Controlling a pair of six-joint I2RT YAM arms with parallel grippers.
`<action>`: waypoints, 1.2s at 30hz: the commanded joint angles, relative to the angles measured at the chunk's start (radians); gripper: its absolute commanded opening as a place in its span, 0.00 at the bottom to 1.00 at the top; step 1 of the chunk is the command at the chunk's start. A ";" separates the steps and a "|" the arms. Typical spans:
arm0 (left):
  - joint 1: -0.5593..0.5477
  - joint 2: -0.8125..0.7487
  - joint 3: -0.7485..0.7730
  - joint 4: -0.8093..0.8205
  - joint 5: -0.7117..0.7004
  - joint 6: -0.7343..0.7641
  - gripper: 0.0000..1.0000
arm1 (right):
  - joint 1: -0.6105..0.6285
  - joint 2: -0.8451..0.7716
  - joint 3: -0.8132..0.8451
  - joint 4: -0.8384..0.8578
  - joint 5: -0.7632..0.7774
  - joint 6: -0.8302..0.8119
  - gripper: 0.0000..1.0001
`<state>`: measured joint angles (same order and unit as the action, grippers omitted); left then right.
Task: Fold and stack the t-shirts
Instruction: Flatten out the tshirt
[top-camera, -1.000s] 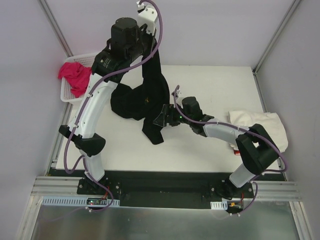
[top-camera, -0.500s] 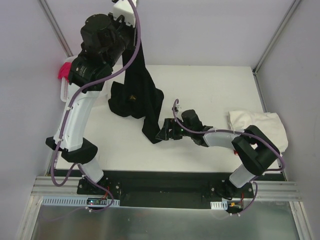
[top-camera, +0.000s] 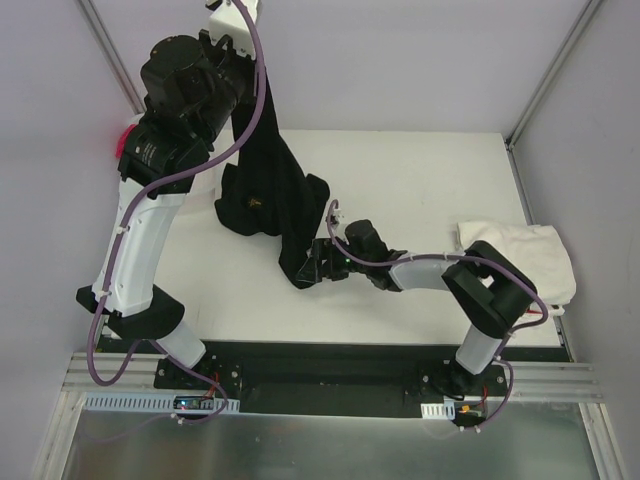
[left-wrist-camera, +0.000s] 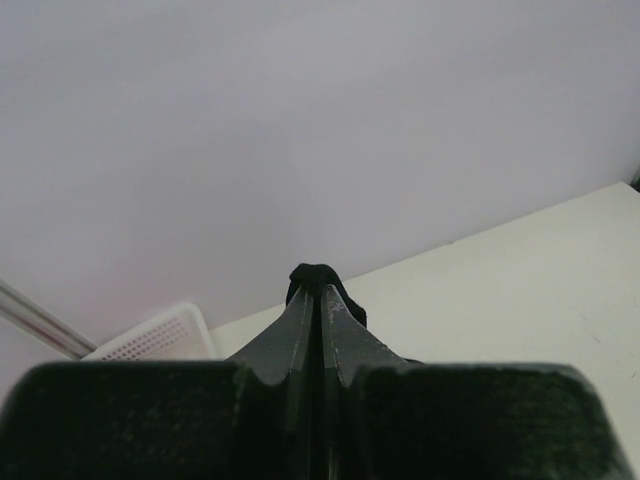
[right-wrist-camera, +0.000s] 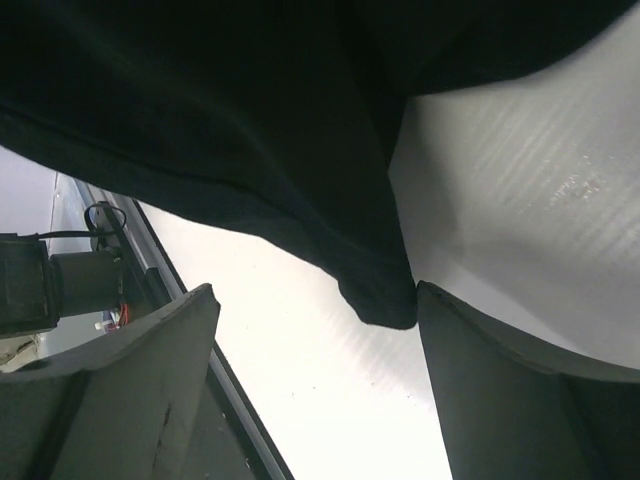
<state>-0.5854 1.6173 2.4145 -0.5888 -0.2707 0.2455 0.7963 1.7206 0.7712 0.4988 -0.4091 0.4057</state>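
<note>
The black t-shirt (top-camera: 270, 190) hangs from my left gripper (top-camera: 245, 70), which is raised high at the back left and shut on a bunched tip of the cloth (left-wrist-camera: 318, 280). The shirt's lower part drapes onto the table, its lowest corner near the middle. My right gripper (top-camera: 318, 262) is low on the table beside that corner. It is open, with the black hem (right-wrist-camera: 380, 300) between its fingers and touching the right finger (right-wrist-camera: 500, 380). A cream-white t-shirt (top-camera: 520, 255) lies folded at the right edge. The pink t-shirt (top-camera: 124, 140) shows only as a sliver behind my left arm.
The white mesh basket (left-wrist-camera: 150, 338) stands at the table's back left corner, mostly hidden by my left arm in the top view. Grey walls enclose the white table (top-camera: 420, 180) on the back and both sides. The table's near edge (right-wrist-camera: 180, 290) shows in the right wrist view.
My left arm has swung up and to the left, dragging the black t-shirt left. My right gripper has slid left along the table after the shirt's lower corner.
</note>
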 joint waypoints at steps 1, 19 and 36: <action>0.002 -0.039 0.002 0.084 -0.021 0.023 0.00 | 0.017 0.022 0.060 0.070 -0.016 0.016 0.82; 0.002 -0.039 -0.012 0.098 -0.027 0.041 0.00 | 0.015 0.090 0.085 0.104 -0.011 0.028 0.09; 0.002 -0.112 -0.156 0.124 -0.036 0.025 0.00 | -0.511 -0.413 0.293 -0.489 0.579 -0.226 0.01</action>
<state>-0.5854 1.5730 2.2837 -0.5556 -0.2810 0.2703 0.3508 1.4593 0.8955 0.1570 -0.0437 0.3088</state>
